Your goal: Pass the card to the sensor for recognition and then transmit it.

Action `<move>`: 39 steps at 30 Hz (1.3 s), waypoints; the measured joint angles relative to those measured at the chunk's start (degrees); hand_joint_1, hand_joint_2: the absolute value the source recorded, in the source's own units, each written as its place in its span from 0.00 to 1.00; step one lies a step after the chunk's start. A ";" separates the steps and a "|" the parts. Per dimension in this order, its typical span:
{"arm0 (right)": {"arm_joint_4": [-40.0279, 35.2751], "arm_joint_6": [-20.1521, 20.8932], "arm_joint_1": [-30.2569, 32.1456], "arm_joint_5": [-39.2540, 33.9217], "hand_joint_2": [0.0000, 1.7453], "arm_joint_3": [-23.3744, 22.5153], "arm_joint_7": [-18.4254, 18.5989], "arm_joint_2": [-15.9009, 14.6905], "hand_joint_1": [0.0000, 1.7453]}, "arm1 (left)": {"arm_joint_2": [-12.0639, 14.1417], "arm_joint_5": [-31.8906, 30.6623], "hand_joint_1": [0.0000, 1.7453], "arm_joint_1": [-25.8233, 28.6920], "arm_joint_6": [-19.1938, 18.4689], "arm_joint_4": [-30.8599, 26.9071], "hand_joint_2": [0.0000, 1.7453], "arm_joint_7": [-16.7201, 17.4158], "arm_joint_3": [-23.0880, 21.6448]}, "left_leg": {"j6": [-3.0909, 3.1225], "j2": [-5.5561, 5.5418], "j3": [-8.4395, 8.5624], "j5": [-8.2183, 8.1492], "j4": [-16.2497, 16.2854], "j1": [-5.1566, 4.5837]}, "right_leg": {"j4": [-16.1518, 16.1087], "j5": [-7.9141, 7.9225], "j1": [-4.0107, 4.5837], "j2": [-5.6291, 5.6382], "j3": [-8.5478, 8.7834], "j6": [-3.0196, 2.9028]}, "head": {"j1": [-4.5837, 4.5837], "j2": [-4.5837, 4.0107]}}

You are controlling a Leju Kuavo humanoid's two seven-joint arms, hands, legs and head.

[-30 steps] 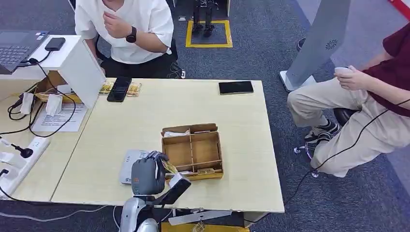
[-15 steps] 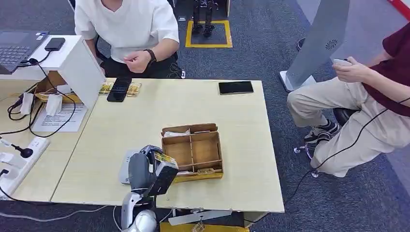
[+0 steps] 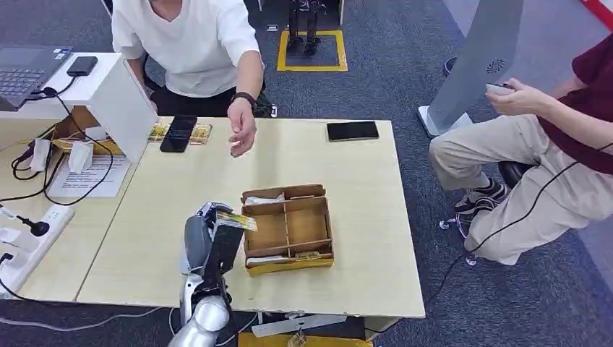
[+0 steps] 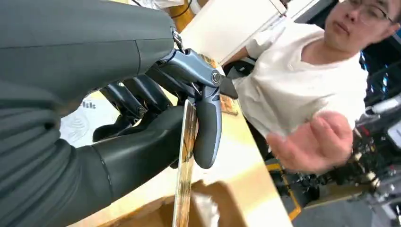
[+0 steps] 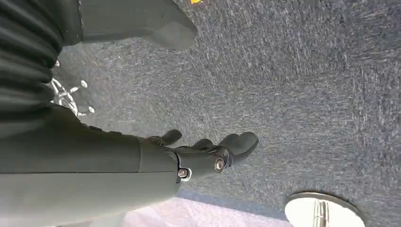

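My left hand pinches the card; right hand's fingers hang apart. Next I'd reach it to the person's open hand.

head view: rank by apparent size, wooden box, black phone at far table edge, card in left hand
1. wooden box, clearly largest.
2. black phone.
3. card, held by the left hand, seen at a slant and raised toward the camera, so its rank is unsure.

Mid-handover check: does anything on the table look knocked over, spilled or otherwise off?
Nothing stands out. The left hand pinches the card beside the wooden box, which sits square on the table. A person's hand reaches out over the far side. Both phones lie flat.
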 joint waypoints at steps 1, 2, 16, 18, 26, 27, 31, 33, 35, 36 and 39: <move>-0.02 0.00 -0.03 0.11 1.00 0.00 0.17 0.09 0.00 | -0.15 0.92 1.00 -0.51 0.00 0.00 1.00 -0.18 0.46 | 0.00 0.00 0.00 0.01 0.00 0.00 | 0.00 0.01 0.00 0.00 0.00 0.00 | 0.02 -0.02; -0.04 0.02 -0.03 0.44 1.00 0.00 0.30 0.15 0.00 | -0.33 2.02 1.00 -0.96 0.02 0.00 1.00 -0.48 1.18 | 0.00 0.00 0.00 0.01 0.00 0.00 | 0.00 0.01 0.00 0.00 0.00 0.00 | 0.00 0.00; -0.28 0.00 -0.77 1.84 1.00 0.02 1.38 0.57 0.00 | -1.31 8.48 1.00 -6.54 0.31 1.99 1.00 -1.79 7.26 | 0.01 0.00 0.00 0.02 0.00 0.00 | 0.00 0.01 0.00 0.00 0.00 0.00 | 0.02 0.00; -0.28 0.00 -0.84 2.10 1.00 0.04 1.53 0.59 0.00 | -1.51 8.46 1.00 -7.07 0.31 2.67 1.00 -2.19 8.12 | 0.01 0.00 0.00 0.02 0.00 0.00 | 0.00 0.01 0.00 0.00 -0.01 0.00 | 0.02 0.00; -0.28 0.00 -1.56 3.58 1.00 0.50 3.06 0.66 0.00 | -3.26 5.03 1.00 -12.40 0.35 7.65 1.00 -4.13 15.93 | 0.05 0.00 -0.01 0.05 0.01 0.00 | 0.00 0.06 0.00 0.01 0.00 0.00 | 0.02 0.00; -0.26 0.00 -1.67 3.63 1.00 0.52 3.15 0.66 0.00 | -3.48 4.81 1.00 -13.00 0.35 8.16 1.00 -4.13 16.69 | 0.05 0.00 0.00 0.06 0.01 0.00 | 0.00 0.07 0.00 0.01 0.00 0.00 | 0.02 -0.02; -0.26 0.00 -1.99 4.00 1.00 0.68 3.61 0.74 0.00 | -4.28 5.80 1.00 -14.96 0.44 10.93 1.00 -4.09 18.69 | 0.05 -0.01 -0.01 0.06 0.01 0.00 | 0.00 0.07 0.00 0.00 0.00 0.00 | 0.04 -0.02; -0.26 0.00 -2.09 4.00 1.00 0.77 3.61 0.79 0.00 | -4.57 6.60 0.94 -15.57 0.44 12.24 1.00 -4.07 18.84 | 0.05 0.00 -0.01 0.05 0.01 -0.01 | 0.00 0.07 -0.01 0.00 0.00 0.00 | 0.00 0.00; -0.26 0.00 -2.17 3.87 1.00 0.98 3.61 0.79 0.00 | -4.74 7.58 0.64 -15.93 0.39 13.42 1.00 -3.96 18.84 | 0.05 0.00 -0.01 0.05 0.01 -0.01 | 0.00 0.07 -0.01 0.01 0.00 0.00 | 0.02 0.00; -0.26 0.00 -2.21 3.67 1.00 1.07 3.58 0.79 0.00 | -4.81 7.91 0.64 -16.10 0.39 14.03 1.00 -3.89 18.84 | 0.05 0.01 -0.01 0.05 0.01 -0.01 | 0.00 0.07 -0.01 0.02 -0.01 0.00 | 0.02 0.00; -0.26 0.00 -2.27 3.56 1.00 1.16 3.56 0.79 0.00 | -5.09 8.33 0.64 -16.20 0.39 15.13 1.00 -3.54 18.84 | 0.05 0.01 -0.01 0.05 0.01 -0.01 | 0.00 0.07 -0.01 0.02 -0.01 0.00 | 0.00 0.00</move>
